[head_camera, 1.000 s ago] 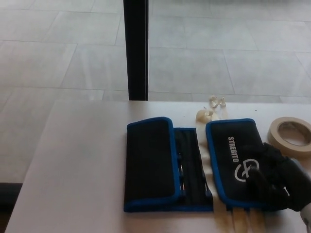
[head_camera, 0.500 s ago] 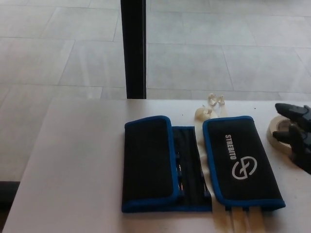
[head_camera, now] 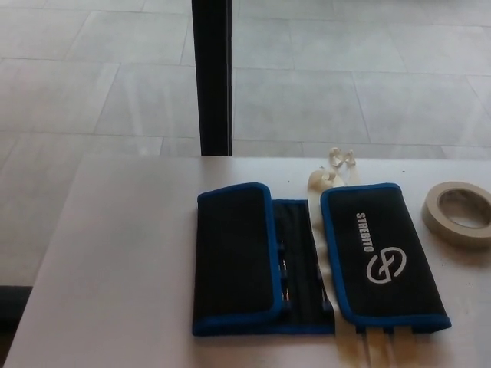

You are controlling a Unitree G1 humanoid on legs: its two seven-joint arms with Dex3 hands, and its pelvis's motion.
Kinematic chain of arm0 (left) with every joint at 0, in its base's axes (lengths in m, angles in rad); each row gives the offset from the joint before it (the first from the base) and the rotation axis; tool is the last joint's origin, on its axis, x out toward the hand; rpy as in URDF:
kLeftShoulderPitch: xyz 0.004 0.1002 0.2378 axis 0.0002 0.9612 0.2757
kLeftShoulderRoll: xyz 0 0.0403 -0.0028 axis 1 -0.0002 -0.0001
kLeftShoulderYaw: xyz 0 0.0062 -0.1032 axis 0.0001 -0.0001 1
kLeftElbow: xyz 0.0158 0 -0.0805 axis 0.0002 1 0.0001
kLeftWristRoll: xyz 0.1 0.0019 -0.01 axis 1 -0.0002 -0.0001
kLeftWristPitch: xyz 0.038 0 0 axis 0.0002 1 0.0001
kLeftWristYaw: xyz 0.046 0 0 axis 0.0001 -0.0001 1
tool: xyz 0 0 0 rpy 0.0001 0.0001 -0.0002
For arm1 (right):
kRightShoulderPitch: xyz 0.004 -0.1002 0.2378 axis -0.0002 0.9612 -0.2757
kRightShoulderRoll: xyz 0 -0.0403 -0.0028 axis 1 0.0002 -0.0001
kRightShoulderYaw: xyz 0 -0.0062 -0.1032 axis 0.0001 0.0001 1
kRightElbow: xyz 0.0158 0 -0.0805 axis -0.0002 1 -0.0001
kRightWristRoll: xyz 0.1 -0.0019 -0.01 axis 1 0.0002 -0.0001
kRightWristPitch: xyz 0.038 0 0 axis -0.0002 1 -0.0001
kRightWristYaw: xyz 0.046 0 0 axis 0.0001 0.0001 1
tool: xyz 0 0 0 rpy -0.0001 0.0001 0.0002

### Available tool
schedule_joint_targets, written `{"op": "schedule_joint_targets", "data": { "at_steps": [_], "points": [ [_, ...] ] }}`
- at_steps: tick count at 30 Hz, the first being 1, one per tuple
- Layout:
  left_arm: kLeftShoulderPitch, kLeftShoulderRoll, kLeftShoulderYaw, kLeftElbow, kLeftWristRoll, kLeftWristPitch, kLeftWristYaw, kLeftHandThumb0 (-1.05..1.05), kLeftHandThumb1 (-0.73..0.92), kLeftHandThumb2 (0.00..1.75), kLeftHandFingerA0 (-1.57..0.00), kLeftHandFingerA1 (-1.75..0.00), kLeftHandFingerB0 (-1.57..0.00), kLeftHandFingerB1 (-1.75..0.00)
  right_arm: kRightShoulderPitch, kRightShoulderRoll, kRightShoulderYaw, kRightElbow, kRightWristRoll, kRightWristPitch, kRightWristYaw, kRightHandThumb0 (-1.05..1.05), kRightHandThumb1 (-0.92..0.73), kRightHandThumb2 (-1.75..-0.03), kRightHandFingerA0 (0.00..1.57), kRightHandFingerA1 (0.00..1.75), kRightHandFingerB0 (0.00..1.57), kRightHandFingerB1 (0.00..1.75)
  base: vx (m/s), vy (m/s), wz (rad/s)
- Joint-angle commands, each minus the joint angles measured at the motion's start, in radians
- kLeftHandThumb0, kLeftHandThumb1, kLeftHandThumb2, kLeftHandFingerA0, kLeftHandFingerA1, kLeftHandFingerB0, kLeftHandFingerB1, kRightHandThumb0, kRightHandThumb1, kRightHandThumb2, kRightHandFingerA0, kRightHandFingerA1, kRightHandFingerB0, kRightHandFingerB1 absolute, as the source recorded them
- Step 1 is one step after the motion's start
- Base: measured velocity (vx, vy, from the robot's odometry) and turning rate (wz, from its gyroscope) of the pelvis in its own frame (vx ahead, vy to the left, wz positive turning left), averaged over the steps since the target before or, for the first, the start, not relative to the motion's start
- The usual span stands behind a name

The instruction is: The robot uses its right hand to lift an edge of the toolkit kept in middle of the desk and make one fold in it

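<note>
The toolkit (head_camera: pixel 314 257) is a black fabric pouch with blue trim, lying flat in the middle of the white desk (head_camera: pixel 130 261). Its right flap (head_camera: pixel 380 257) lies folded over, showing a white logo and lettering. Its left flap (head_camera: pixel 234 257) is folded over too. A narrow strip of black inner pockets (head_camera: pixel 301 261) shows between the two flaps. Neither of my hands appears in the head view.
A roll of beige tape (head_camera: pixel 460 212) lies to the right of the toolkit, near the desk's right side. Small white plastic pieces (head_camera: pixel 330 172) sit just behind the toolkit. A black post (head_camera: pixel 212 77) stands beyond the desk's far edge, over a tiled floor.
My right hand lay on the folded right flap a second ago, lifted away to the right over the tape roll, and has now left the view. The toolkit stays folded.
</note>
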Motion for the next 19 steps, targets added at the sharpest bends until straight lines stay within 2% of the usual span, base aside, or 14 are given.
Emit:
{"op": "schedule_joint_targets", "data": {
  "at_steps": [1, 2, 4, 5, 6, 7, 8, 11, 12, 13, 15, 16, 19],
  "points": [
    [0.044, 0.023, -0.004, -0.015, 0.012, -0.003, -0.009, -0.94, 0.92, 0.88, -0.4, -0.5, -0.25, -0.4, 0.135, -0.079, -0.598, 0.407, 0.306, -0.046, -0.081, -0.79, -0.79, -0.64, 0.66, 0.96, 0.46, 0.85, 0.0, 0.0, 0.0],
    [0.042, 0.025, -0.002, -0.006, 0.011, -0.007, -0.012, -0.93, 0.92, 0.88, -0.4, -0.49, -0.26, -0.41, 0.149, -0.071, -0.636, 0.493, 0.323, -0.105, -0.094, -0.78, -0.82, -0.65, 0.66, 1.03, 0.33, 0.89, 0.0, 0.0, 0.0],
    [0.04, 0.026, -0.002, -0.007, 0.01, -0.007, -0.012, -0.93, 0.92, 0.88, -0.4, -0.49, -0.26, -0.41, 0.148, -0.069, -0.654, 0.53, 0.324, -0.126, -0.097, -0.78, -0.82, -0.65, 0.66, 1.03, 0.33, 0.89, 0.0, 0.0, 0.0],
    [0.044, 0.023, -0.007, -0.022, 0.01, 0.0, -0.021, -0.95, 0.91, 0.89, -0.36, -0.47, -0.22, -0.4, 0.163, -0.076, -0.672, 0.623, 0.311, -0.181, -0.139, -0.8, -0.85, -0.66, 0.6, 1.05, 0.31, 0.92, 0.0, 0.0, 0.0],
    [0.032, 0.026, -0.003, -0.009, 0.006, 0.004, -0.017, -0.95, 0.91, 0.88, -0.37, -0.48, -0.22, -0.39, 0.159, -0.06, -0.733, 0.689, 0.363, -0.222, -0.175, -0.82, -0.83, -0.65, 0.62, 1.17, 0.35, 1.07, 0.0, 0.0, 0.0],
    [0.026, 0.029, -0.003, -0.002, 0.008, 0.005, -0.01, -0.93, 0.92, 0.87, -0.4, -0.48, -0.25, -0.4, 0.16, -0.046, -0.754, 0.681, 0.378, -0.218, -0.185, -0.81, -0.84, -0.65, 0.51, 1.23, 0.29, 1.09, 0.0, 0.0, 0.0],
    [0.018, 0.032, -0.005, 0.007, 0.013, 0.007, 0.005, -0.94, 0.92, 0.87, -0.41, -0.48, -0.25, -0.39, 0.173, -0.015, -0.773, 0.649, 0.384, -0.211, -0.202, -0.79, -0.88, -0.67, 0.53, 1.36, 0.28, 1.16, 0.0, 0.0, 0.0],
    [0.026, 0.022, -0.016, 0.016, 0.026, -0.01, 0.004, -0.94, 0.92, 0.89, -0.4, -0.51, -0.25, -0.41, 0.191, 0.001, -0.796, 0.693, 0.374, -0.225, -0.22, -0.74, -0.89, -0.66, 0.51, 1.37, 0.31, 1.11, 0.0, 0.0, 0.0],
    [0.027, 0.018, -0.013, 0.019, 0.023, -0.017, 0.005, -0.95, 0.92, 0.88, -0.4, -0.52, -0.25, -0.41, 0.194, 0.003, -0.799, 0.722, 0.376, -0.233, -0.204, -0.75, -0.89, -0.68, 0.49, 1.35, 0.27, 1.03, 0.0, 0.0, 0.0],
    [0.047, 0.011, -0.014, -0.002, 0.024, -0.021, -0.002, -0.95, 0.92, 0.89, -0.38, -0.51, -0.22, -0.4, 0.193, 0.006, -0.805, 0.764, 0.381, -0.235, -0.195, -0.74, -0.89, -0.66, 0.51, 1.41, 0.28, 1.07, 0.0, 0.0, 0.0],
    [0.049, 0.014, -0.015, -0.003, 0.023, -0.023, -0.007, -0.96, 0.92, 0.89, -0.37, -0.51, -0.22, -0.39, 0.189, 0.016, -0.818, 0.759, 0.379, -0.225, -0.195, -0.75, -0.89, -0.67, 0.49, 1.41, 0.24, 1.04, 0.0, 0.0, 0.0],
    [0.042, 0.016, -0.01, -0.004, 0.016, -0.009, 0.001, -0.94, 0.92, 0.87, -0.39, -0.51, -0.21, -0.38, 0.191, 0.033, -0.828, 0.735, 0.381, -0.21, -0.199, -0.77, -0.91, -0.67, 0.41, 1.39, 0.21, 1.04, 0.0, 0.0, 0.0],
    [0.027, 0.024, -0.011, -0.005, 0.016, 0.007, 0.013, -0.91, 0.91, 0.88, -0.4, -0.51, -0.22, -0.4, 0.188, 0.04, -0.851, 0.746, 0.38, -0.206, -0.187, -0.76, -0.91, -0.67, 0.41, 1.37, 0.2, 1.01, 0.0, 0.0, 0.0]
  ]
}}
